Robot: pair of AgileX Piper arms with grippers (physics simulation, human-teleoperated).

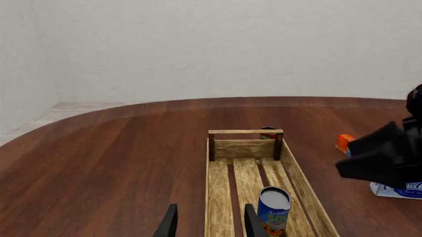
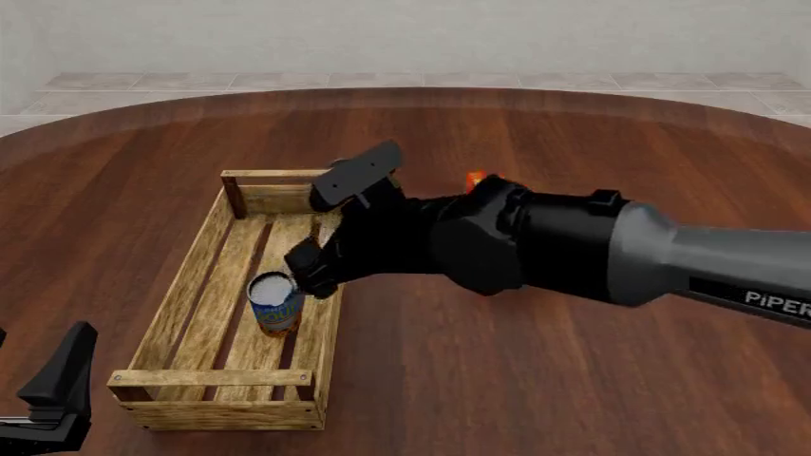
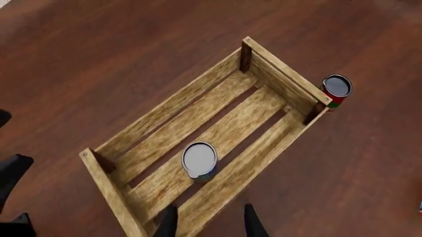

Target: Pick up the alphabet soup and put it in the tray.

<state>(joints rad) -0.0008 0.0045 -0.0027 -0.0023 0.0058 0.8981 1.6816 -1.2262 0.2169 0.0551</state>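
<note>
Nearest the front camera, the black left gripper sits low at the table's near-left corner, and its own wrist view shows its two fingers standing apart with nothing between them. Just beyond it lies the long rectangular tray of light wooden slats, and the small blue-labelled alphabet soup can with a pale silver-white top stands upright on the tray's slatted bottom, close to its right side wall. Reaching across from the right, the dark right gripper hangs above the tray, just over and beside the can without touching it; its fingers are spread apart and empty. Outside the tray's far end stands a red-labelled, grey-topped can on the brown wooden table.
</note>
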